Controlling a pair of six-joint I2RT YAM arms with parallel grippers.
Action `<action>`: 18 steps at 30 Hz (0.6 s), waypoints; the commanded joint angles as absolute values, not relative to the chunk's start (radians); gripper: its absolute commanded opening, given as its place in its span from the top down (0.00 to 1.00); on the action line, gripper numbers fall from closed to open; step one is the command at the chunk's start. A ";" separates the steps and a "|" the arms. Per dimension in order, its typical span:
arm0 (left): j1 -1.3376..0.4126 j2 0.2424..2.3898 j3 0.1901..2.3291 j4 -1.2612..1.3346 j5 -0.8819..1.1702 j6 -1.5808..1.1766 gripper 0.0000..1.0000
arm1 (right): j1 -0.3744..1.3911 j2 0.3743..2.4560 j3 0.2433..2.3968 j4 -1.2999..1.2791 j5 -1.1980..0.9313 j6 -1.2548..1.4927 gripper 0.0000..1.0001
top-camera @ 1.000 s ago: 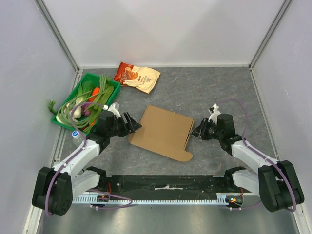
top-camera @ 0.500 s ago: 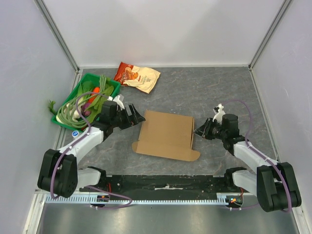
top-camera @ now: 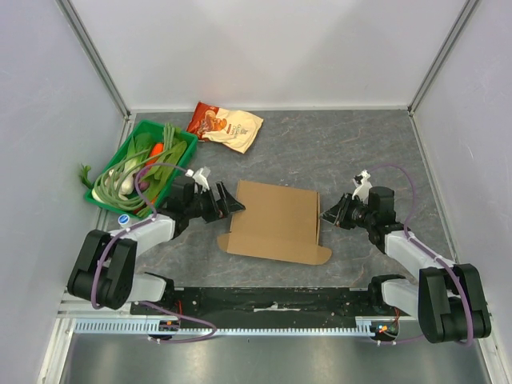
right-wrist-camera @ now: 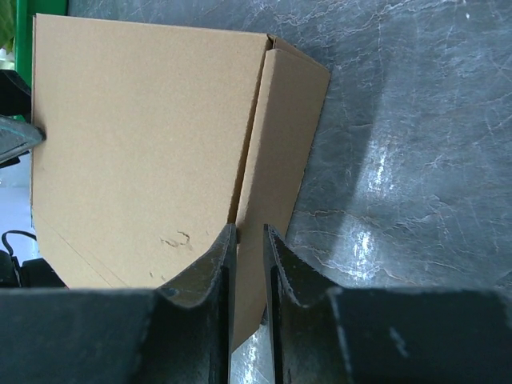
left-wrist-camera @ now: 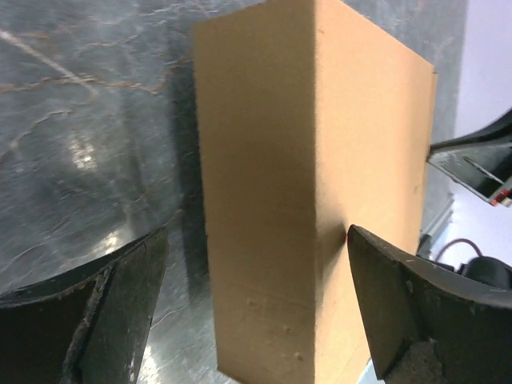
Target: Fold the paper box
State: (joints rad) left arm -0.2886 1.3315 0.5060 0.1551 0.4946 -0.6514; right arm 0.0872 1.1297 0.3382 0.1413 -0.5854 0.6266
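Grey marbled tabletop (top-camera: 360, 152), walled in white, seen from above. At the centre of the frame lies the plain brown corrugated paper box (top-camera: 276, 220), low and only partly formed, with a rounded tab protruding at its lower right corner. The left gripper (top-camera: 232, 200) stands at the box's left edge. Its wrist view shows the jaws spread wide, framing the near end of the cardboard and holding nothing. The right gripper (top-camera: 325, 214) meets the box's right edge. There the fingers (right-wrist-camera: 210, 276) are drawn almost together on the edge of a side panel, apparently pinching it. A green plastic tray of vegetables (top-camera: 108, 200) and a cream-and-red snack bag (top-camera: 228, 126) sit at upper left, apart from the work.

Step in hand, as judged: bracing the box from both sides before a panel is raised. The next move likely calls for the right gripper to carry its pinched panel in over the box, with the left gripper staying at its edge, so that the crease bends rather than the box sliding.
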 commanded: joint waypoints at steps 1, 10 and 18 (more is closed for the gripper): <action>-0.305 1.384 0.463 0.431 0.649 -0.753 0.01 | 0.074 1.158 0.321 0.055 -0.511 0.565 0.76; -0.331 1.444 0.388 0.701 0.742 -0.931 0.23 | 0.074 1.146 0.337 0.040 -0.523 0.552 0.70; -0.325 1.333 0.463 0.399 0.696 -0.876 0.50 | 0.142 0.893 0.540 -0.236 -0.345 0.459 0.16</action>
State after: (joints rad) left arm -0.3267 1.3808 0.4004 0.5037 0.6746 -0.8738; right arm 0.0914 1.0058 0.3939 -0.0708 -0.4782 0.5549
